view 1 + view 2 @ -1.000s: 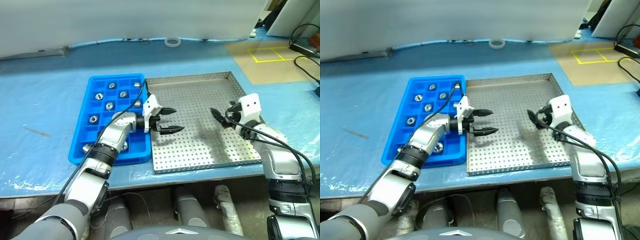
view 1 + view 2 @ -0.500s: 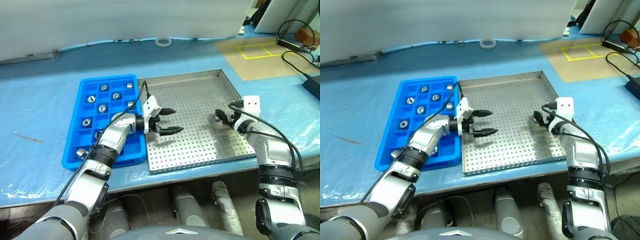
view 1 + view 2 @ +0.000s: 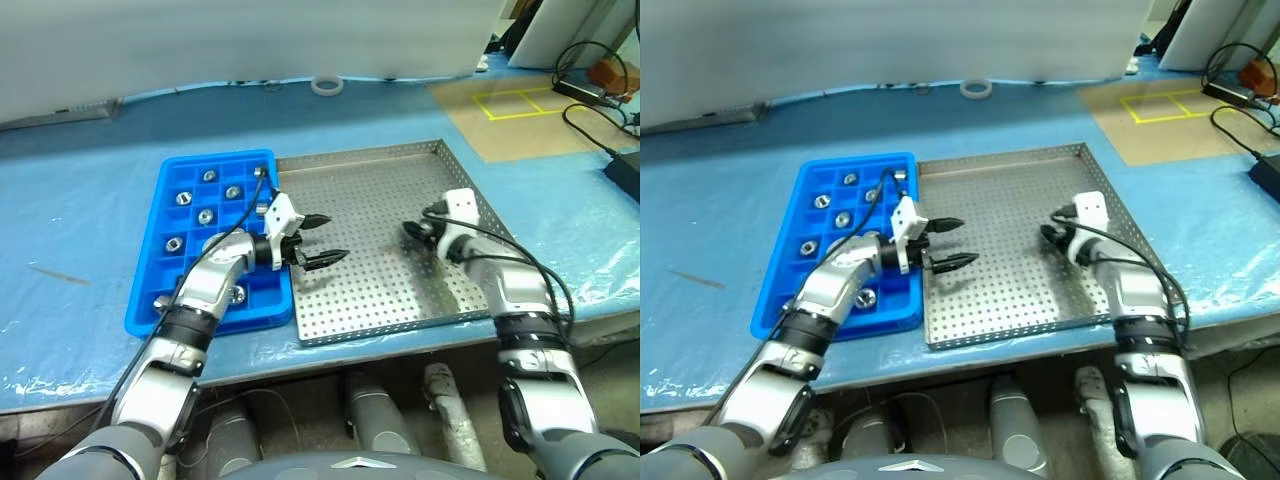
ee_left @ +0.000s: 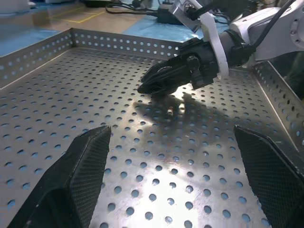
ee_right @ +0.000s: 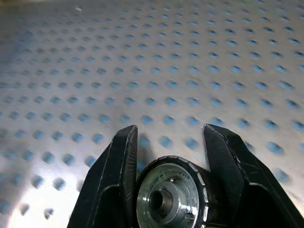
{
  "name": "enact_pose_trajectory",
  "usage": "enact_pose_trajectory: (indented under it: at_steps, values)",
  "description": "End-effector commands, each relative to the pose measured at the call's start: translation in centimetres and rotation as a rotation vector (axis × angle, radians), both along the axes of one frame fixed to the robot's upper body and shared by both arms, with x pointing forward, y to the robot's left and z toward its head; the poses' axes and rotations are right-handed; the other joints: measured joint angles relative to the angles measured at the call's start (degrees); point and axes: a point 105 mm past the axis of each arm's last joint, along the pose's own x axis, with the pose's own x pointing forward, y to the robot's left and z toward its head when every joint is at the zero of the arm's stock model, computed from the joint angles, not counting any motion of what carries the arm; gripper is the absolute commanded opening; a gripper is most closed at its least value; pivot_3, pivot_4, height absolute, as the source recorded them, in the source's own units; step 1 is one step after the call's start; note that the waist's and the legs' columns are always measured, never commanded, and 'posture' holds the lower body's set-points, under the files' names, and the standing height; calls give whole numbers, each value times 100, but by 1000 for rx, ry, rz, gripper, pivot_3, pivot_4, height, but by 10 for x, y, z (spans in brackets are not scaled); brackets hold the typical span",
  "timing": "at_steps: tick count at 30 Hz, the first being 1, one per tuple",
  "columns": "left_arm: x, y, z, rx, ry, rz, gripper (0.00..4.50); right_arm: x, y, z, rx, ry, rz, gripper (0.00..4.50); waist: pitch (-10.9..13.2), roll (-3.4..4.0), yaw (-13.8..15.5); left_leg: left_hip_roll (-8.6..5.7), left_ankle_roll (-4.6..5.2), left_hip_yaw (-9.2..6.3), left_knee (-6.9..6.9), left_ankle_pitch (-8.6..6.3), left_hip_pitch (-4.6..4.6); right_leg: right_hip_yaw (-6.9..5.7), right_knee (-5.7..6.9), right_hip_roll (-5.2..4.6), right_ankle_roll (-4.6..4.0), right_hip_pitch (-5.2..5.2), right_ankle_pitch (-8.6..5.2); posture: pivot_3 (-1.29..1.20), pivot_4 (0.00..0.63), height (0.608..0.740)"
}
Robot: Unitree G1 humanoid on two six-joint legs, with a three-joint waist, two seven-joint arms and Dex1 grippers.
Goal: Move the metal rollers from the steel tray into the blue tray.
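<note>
A shiny metal roller (image 5: 169, 198) sits clamped between the black fingers of my right gripper (image 3: 411, 231), which is shut on it low over the right half of the steel tray (image 3: 375, 190). In the left wrist view that gripper (image 4: 148, 87) shows with its jaws together just above the perforated floor. My left gripper (image 3: 330, 238) hovers open and holds nothing, over the steel tray's left edge beside the blue tray (image 3: 146, 311). Several rollers (image 3: 205, 216) lie in the blue tray's compartments.
A white tape ring (image 3: 326, 85) lies at the back of the pale blue table sheet (image 3: 80, 230). Cables (image 3: 600, 95) and a yellow-taped square (image 3: 510, 100) are at the far right. The table's front edge runs just below both trays.
My right gripper has slid inward over the steel tray and shut on a roller. My left gripper has drawn back toward the blue tray, still open.
</note>
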Motion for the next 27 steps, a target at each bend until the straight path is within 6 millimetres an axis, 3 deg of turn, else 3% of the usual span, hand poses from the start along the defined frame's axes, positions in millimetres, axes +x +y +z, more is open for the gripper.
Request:
enact_pose_trajectory:
  at_steps: [1, 2, 6, 10, 14, 21, 27]
  values:
    - [-2, 34, 12, -43, -38, 159, 4358, 18, 50, 62, 80, -219, 202, 1835, 1, 1, 79, 3, -4, 0, -2, 3, -5, 1, 3, 0, -15, -14, 10, -112, 150, 740]
    - [-4, 40, 11, -45, -39, 187, 4358, 20, 60, 69, 99, -240, 246, 1835, 1, 3, 147, 8, -7, -2, -4, 4, -8, -2, 5, 0, -54, -25, 35, -72, 150, 740]
    - [-23, 60, 6, -45, -33, 309, 4358, 2, 120, 95, 204, -297, 580, 1835, 1, 2, 587, 22, -18, -7, -51, 11, -8, -9, -5, 1, -70, -29, 39, 44, 150, 740]
    - [-35, 73, 3, -47, -26, 402, 4358, -24, 148, 83, 201, -225, 838, 1835, 1, 2, 1082, 26, -23, -4, -92, 11, -11, -19, -17, 0, -106, -31, 12, 153, 150, 740]
    - [-42, 80, 2, -44, -17, 450, 4358, -38, 153, 65, 153, -151, 963, 1835, 1, 2, 1374, 22, -31, -4, -91, -8, -14, -27, -17, -1, -112, -28, 5, 195, 150, 740]
    - [-44, 80, 1, -39, -9, 462, 4358, -57, 141, 36, 52, -10, 1080, 1835, 2, 1, 1502, 20, -55, -9, -86, 4, 5, -25, -1, -17, -100, -16, 0, 184, 150, 740]
    - [-43, 74, -2, -22, 0, 428, 4358, -50, 136, 10, -73, 5, 991, 1835, -2, -2, 1483, 20, -67, -16, -87, 11, 15, -24, 6, -14, -91, -14, 5, 153, 150, 740]
